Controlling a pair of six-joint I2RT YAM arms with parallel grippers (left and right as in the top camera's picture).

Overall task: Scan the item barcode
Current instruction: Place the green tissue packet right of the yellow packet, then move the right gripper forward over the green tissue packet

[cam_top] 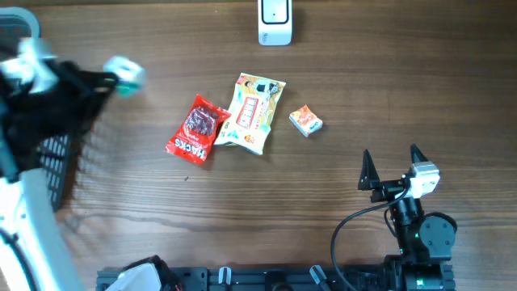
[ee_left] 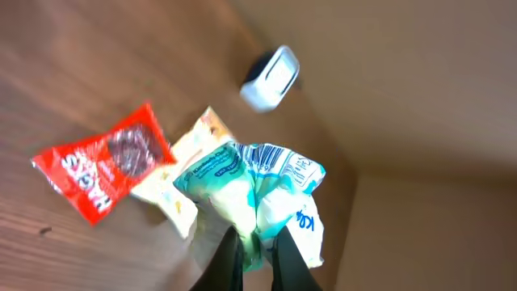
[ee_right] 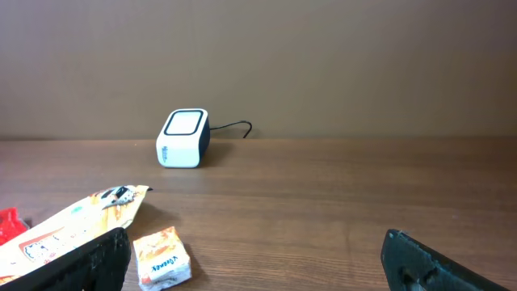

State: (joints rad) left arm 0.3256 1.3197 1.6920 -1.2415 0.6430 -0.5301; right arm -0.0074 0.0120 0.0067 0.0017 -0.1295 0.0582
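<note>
Left arm (cam_top: 69, 81) blurred overhead, teal-white pouch (ee_left: 254, 190) print unreadable, possibly a barcode, red packet (ee_right: 6, 222) cut off at left edge

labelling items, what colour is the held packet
Packet: white and teal, clearest in left wrist view.

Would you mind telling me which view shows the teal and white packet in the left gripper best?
The left wrist view: the teal and white packet is close and sharp, pinched by the left gripper, its barcode visible near the top. Overhead shows it only as a small blur; the right wrist view misses it.
</note>
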